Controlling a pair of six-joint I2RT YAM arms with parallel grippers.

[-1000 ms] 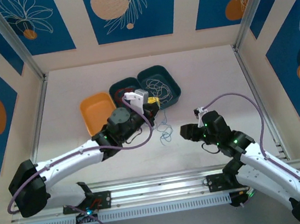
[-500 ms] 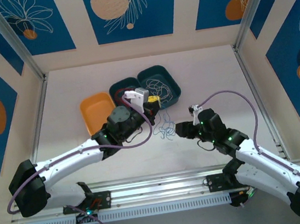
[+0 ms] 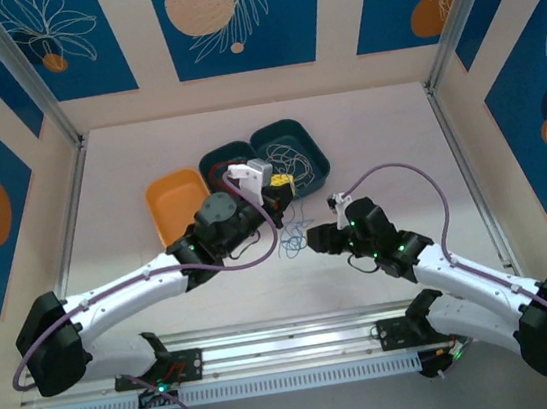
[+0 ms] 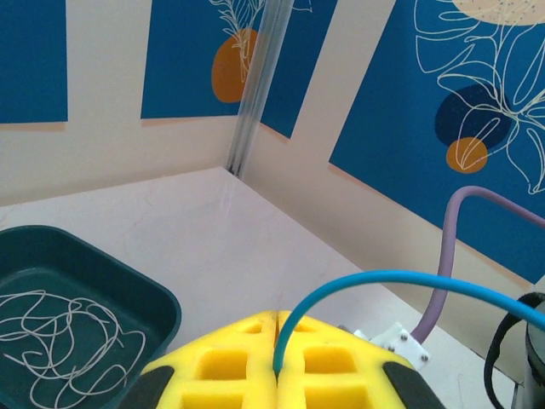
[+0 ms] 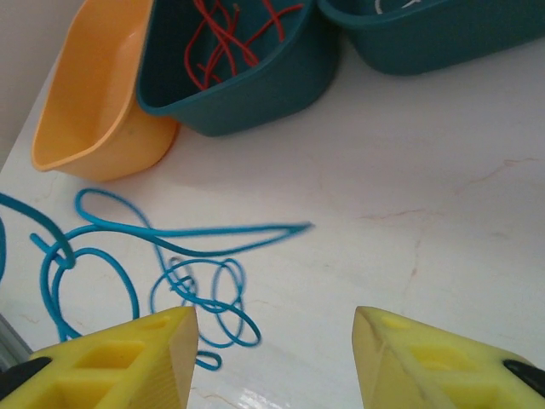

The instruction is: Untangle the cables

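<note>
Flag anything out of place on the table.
The blue cable lies looped on the bare table, outside the trays, seemingly knotted, with one strand pinched in the left gripper. Red cables and white cables sit in teal trays.

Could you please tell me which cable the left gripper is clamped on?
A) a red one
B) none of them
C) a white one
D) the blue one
D: in the left wrist view the blue cable runs straight into the seam of the shut left gripper, while the red cables and white cables lie apart from it.
</note>
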